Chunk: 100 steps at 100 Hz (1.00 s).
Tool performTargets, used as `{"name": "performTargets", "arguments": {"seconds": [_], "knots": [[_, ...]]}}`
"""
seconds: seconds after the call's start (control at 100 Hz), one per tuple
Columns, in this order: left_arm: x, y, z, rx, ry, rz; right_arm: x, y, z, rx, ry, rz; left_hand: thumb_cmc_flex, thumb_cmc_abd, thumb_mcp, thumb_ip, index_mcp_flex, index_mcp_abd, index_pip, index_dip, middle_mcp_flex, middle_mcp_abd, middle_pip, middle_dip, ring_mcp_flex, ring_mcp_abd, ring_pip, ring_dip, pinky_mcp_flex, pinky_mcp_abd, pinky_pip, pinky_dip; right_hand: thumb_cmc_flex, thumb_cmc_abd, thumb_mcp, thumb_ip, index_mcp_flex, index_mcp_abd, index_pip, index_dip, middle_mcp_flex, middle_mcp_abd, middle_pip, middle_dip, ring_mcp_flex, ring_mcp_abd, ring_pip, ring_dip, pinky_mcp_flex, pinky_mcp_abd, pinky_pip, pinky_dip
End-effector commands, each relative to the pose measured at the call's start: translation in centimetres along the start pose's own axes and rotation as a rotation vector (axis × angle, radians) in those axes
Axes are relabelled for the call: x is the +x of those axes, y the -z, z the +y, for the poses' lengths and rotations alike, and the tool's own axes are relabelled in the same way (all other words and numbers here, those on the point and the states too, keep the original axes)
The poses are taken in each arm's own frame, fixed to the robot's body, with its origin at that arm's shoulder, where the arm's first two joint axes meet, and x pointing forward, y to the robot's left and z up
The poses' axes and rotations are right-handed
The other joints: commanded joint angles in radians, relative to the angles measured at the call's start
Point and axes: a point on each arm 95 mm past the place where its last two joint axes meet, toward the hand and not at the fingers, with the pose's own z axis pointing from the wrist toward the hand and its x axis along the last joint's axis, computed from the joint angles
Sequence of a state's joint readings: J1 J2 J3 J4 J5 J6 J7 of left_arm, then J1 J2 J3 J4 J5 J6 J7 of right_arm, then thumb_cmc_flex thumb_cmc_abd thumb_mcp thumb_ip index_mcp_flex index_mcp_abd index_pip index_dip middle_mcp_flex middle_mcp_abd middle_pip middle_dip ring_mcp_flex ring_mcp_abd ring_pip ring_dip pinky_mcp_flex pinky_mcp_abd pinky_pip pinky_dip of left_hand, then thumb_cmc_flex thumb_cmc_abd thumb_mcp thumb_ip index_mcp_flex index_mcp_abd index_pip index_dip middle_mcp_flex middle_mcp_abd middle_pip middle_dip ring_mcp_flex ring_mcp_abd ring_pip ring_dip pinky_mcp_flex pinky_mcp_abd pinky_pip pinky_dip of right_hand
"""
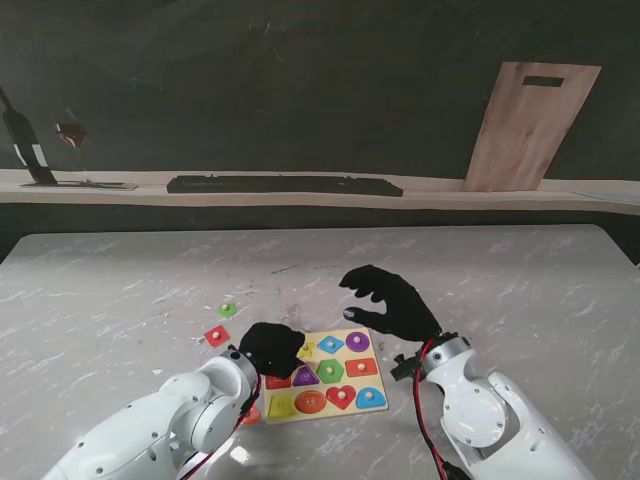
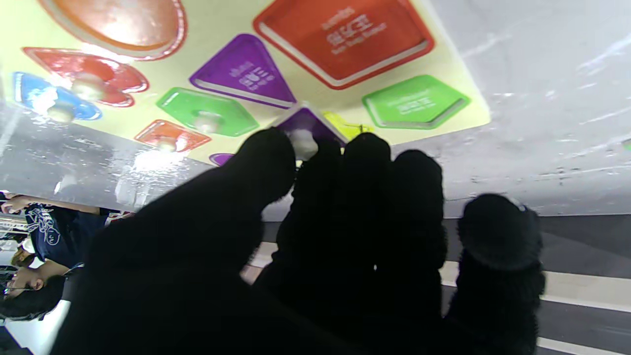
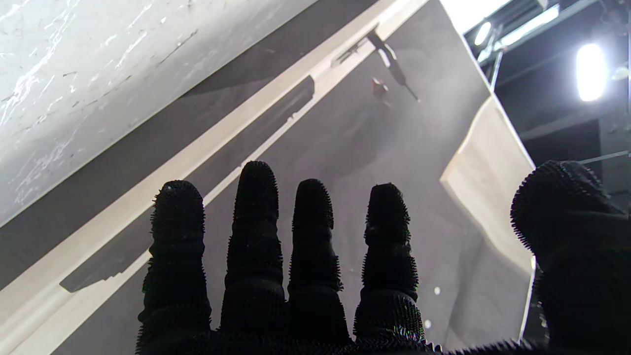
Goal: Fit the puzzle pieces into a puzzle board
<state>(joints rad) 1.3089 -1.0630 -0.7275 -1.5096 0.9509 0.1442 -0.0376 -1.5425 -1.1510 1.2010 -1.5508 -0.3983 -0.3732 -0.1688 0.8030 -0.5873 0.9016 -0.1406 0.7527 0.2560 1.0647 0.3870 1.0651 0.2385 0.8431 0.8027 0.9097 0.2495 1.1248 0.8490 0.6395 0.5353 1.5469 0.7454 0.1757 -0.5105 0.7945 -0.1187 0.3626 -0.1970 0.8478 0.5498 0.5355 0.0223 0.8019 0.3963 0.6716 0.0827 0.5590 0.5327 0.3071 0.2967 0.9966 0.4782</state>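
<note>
The left hand [image 1: 270, 348] is seen at the lower centre of the stand frame, its black-gloved fingers drawn together over the left edge of the puzzle board [image 1: 345, 408]. In the left wrist frame the fingertips [image 2: 268, 158] are closed around the white knob of a purple triangular piece [image 2: 306, 125], which is held tilted just off the board near an empty purple triangular recess [image 2: 244, 71]. The right hand [image 1: 390, 300] is held to the right of centre in the stand frame, raised over the far right corner of the board, with its fingers [image 3: 256, 222] spread apart and the thumb well out to the side; nothing is held in it. The puzzle board is a pale yellow rectangle lying flat on the white marbled desk [image 1: 120, 290], at the lower centre of the frame between the two arms. Most of its recesses are filled with coloured shapes: a blue diamond, a purple circle, a green hexagon and a red heart [image 1: 341, 396] are made out, each with a small knob. Empty red and green recesses with printed lettering are shown in the wrist frame. Three loose pieces lie on the desk left of the board: a red square [image 1: 216, 336], an orange-red piece partly behind the left arm and, farther up the frame, a small green piece [image 1: 227, 310].
</note>
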Motion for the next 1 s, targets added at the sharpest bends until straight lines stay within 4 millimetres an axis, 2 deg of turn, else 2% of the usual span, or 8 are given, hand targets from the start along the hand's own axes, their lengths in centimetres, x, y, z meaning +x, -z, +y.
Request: {"name": "performTargets", "arguments": {"seconds": [0.0,0.53,0.99], "knots": [[0.9,-0.3,-0.3,0.004,0.022,0.012,0.3,0.2,-0.3,-0.004,-0.010,0.006,0.006,-0.018,0.074,0.029,0.034,-0.001,0.062,0.021,0.022,0.074,0.036,0.009,0.054,-0.021,0.044,-0.014,0.022,-0.080,0.065,0.021,-0.008,0.011,0.010,0.027,0.016,-0.032,0.007,0.012,0.023,-0.011,0.007,0.008,0.015,-0.010,0.013,0.012,0.003,0.007,0.017,0.009],[2.2,-0.7,0.6,-0.085,0.057,0.045,0.2,0.4,0.0,-0.018,-0.008,0.005,0.005,-0.018,0.076,0.033,0.030,-0.004,0.060,0.019,0.016,0.074,0.033,0.002,0.046,-0.019,0.041,-0.024,0.019,-0.081,0.068,0.012,-0.011,0.016,0.009,0.028,0.016,-0.030,0.005,0.012,0.023,-0.012,0.006,0.008,0.015,-0.008,0.013,0.012,0.003,0.006,0.016,0.009],[2.3,-1.0,1.2,-0.118,0.052,0.037,0.1,0.3,0.0,-0.017,-0.005,0.004,0.005,-0.013,0.074,0.032,0.027,-0.006,0.058,0.020,0.012,0.074,0.032,0.003,0.044,-0.018,0.041,-0.029,0.014,-0.082,0.067,0.007,-0.011,0.017,0.007,0.029,0.017,-0.031,0.005,0.013,0.024,-0.012,0.006,0.008,0.015,-0.009,0.013,0.013,0.001,0.008,0.016,0.009]]}}
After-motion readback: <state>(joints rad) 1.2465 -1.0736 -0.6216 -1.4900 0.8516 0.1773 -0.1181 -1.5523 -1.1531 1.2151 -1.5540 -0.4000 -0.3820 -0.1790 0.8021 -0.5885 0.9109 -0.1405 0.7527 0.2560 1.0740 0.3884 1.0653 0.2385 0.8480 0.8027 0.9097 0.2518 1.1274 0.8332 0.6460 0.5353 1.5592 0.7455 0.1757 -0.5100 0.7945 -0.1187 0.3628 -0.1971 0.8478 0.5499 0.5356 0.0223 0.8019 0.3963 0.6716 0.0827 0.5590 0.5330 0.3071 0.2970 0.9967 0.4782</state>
